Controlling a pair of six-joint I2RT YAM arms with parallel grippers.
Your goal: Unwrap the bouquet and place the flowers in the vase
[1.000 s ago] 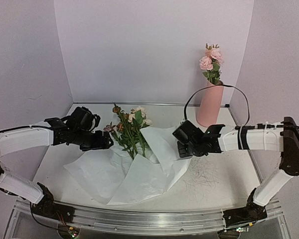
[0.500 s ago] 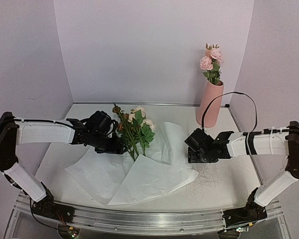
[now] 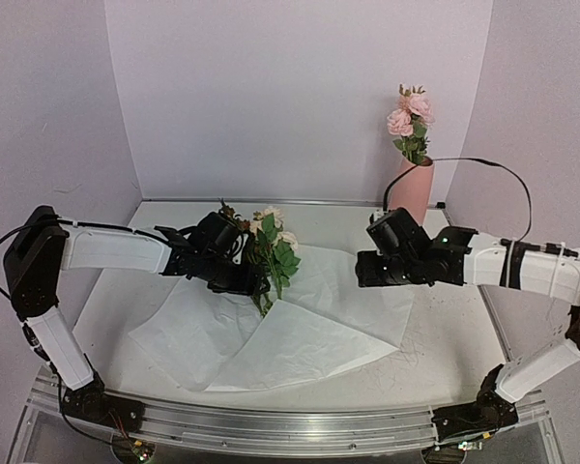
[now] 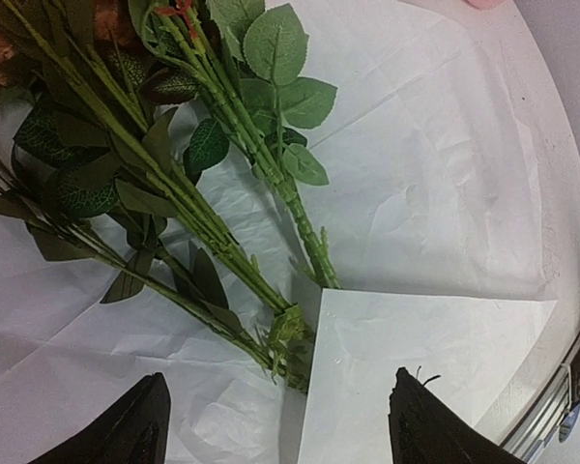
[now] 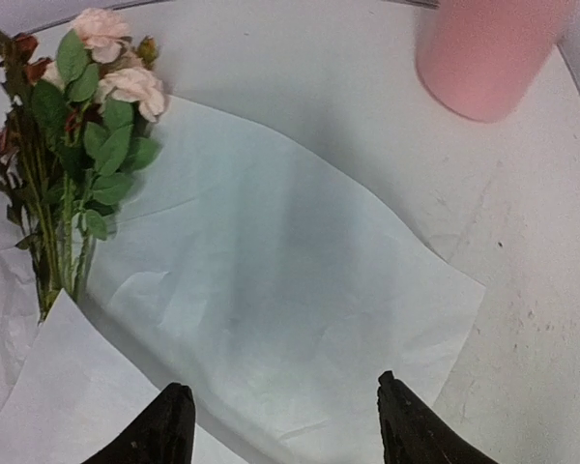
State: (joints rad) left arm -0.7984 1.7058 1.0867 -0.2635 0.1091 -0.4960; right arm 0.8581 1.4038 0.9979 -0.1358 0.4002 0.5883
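White crinkled wrapping paper [image 5: 271, 271] lies under the thin green stems of the cream and pink artificial roses [image 3: 271, 253] just ahead of the open left jaws, so a low pinch may snag paper, while the right jaws gape empty short of the tall pink vase [image 5: 488, 53].

The left arm [image 3: 111, 249] and right arm [image 3: 522, 263] reach inward, nearly level. Left gripper [image 4: 280, 430] and right gripper [image 5: 285, 425] face downward, jaws spread wide, holding nothing.
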